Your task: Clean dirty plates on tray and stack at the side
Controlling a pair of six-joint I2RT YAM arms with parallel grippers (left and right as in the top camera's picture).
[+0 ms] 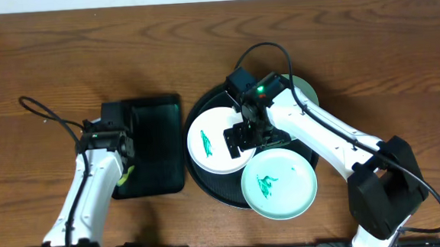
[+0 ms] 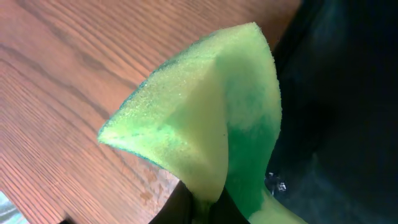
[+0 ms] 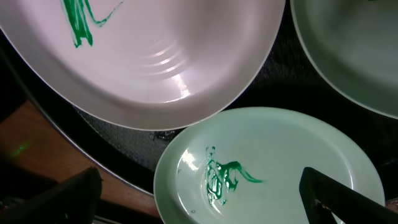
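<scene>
Overhead view: my right gripper is hovering over the large round glossy black tray, at the right edge of the small round white plate with its green smear. The small round mint green plate, also smeared, is lying just toward my base from that gripper and overhanging the tray's near rim. A second mint green plate is peeking out from under my forearm on the far side. My left gripper is moving at the left edge of the smaller rectangular black tray, well apart from every plate, so I am judging the right arm to be much the nearer one.

Left wrist view: I am pinching a folded yellow-green foam sponge, its free end pointing away from me. It is hanging above the edge where the brown wooden table meets the rectangular tray. No plate is showing here.

Right wrist view: my right fingers are standing wide apart and empty, one at each lower corner. The smeared mint plate is lying directly below and between them, with the white plate just beyond it. Being round, it is offering no preferred axis; I am judging its rim to be what the coming grasp needs.
</scene>
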